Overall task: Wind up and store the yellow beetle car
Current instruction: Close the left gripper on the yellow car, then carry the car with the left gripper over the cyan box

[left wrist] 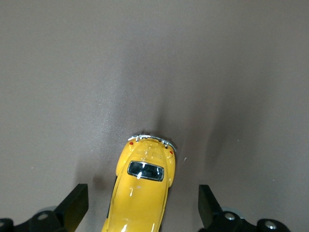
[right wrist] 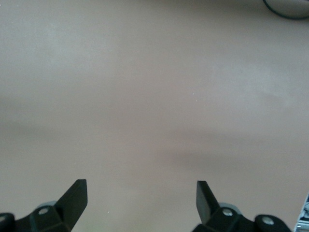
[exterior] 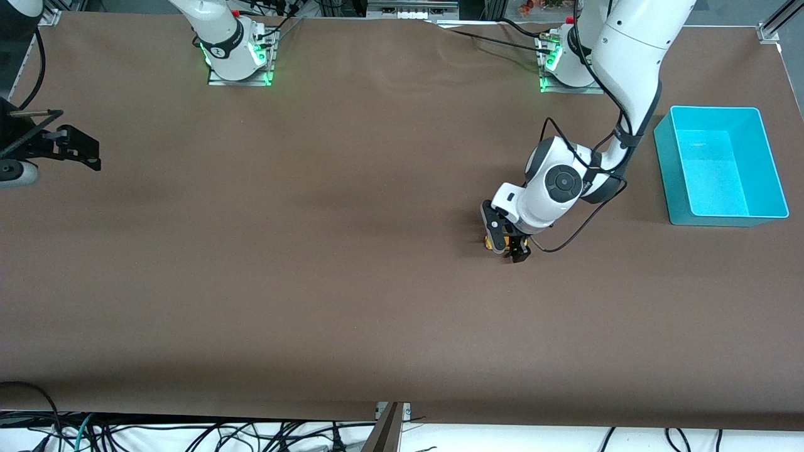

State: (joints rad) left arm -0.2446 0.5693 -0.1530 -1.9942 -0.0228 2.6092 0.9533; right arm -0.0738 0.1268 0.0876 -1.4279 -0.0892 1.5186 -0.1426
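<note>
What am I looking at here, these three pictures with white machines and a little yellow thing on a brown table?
These are two white robot arms bolted along one edge of a brown table. The wide picture comes from a high camera facing them; the two close-ups come from cameras on each arm's wrist. Each arm ends in a two-fingered tool. The left tool is down at the table, open, its fingers either side of a toy yellow car without gripping it yet. The right tool waits open near the right arm's end of the table, holding nothing. An empty blue bin sits toward the left arm's end, likely where the car gets stored.
</note>
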